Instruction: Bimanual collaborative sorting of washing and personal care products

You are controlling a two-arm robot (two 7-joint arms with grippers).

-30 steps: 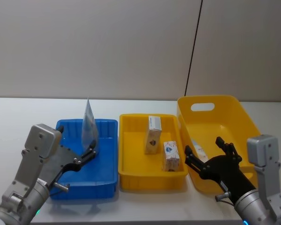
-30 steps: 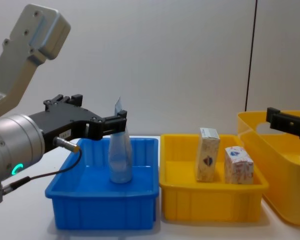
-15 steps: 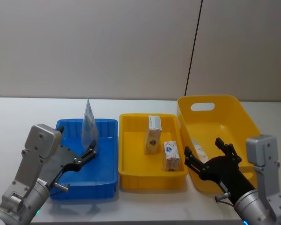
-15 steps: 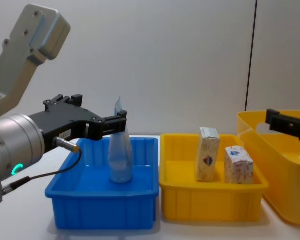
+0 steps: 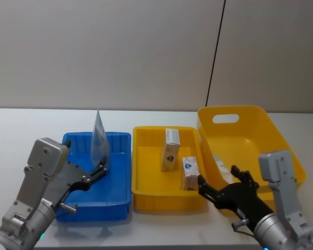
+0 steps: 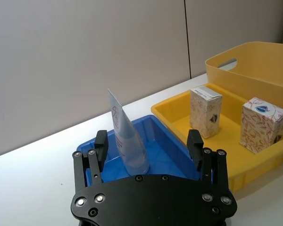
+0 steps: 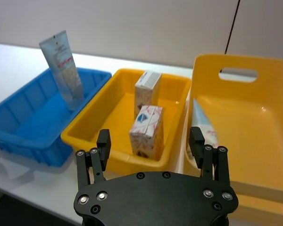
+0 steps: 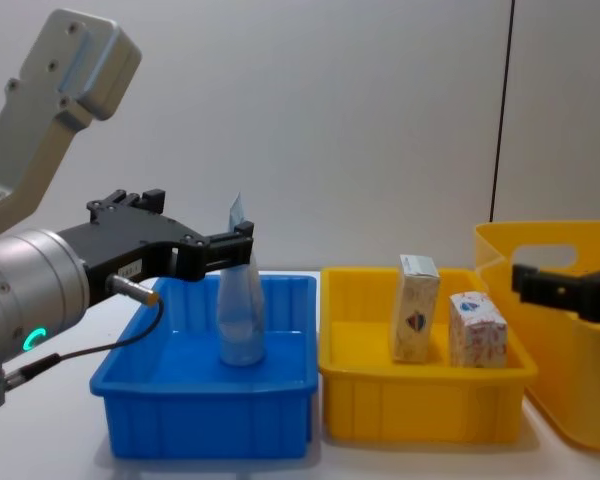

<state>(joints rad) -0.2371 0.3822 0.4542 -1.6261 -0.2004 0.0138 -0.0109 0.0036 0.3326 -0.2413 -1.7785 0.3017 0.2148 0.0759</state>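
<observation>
A pale blue-and-white pouch (image 5: 99, 138) stands upright in the blue bin (image 5: 120, 198). My left gripper (image 6: 147, 143) is open just in front of it, the pouch (image 6: 127, 139) beyond its fingertips and untouched. Two cream boxes (image 5: 170, 150) (image 5: 190, 173) stand in the small yellow tray (image 5: 167, 200). A second pouch (image 7: 203, 129) lies against the near left wall of the large yellow bin (image 5: 281, 140). My right gripper (image 5: 219, 179) is open and empty, above the front of the wall shared by that tray and the large bin.
The three containers stand side by side on a white table (image 5: 21, 135), the blue one on the left and the large yellow one on the right. A grey wall runs behind them. Bare table lies to the left and at the back.
My right gripper has shifted left, from over the large yellow bin toward the small yellow tray. The left gripper and all the products have stayed put.
</observation>
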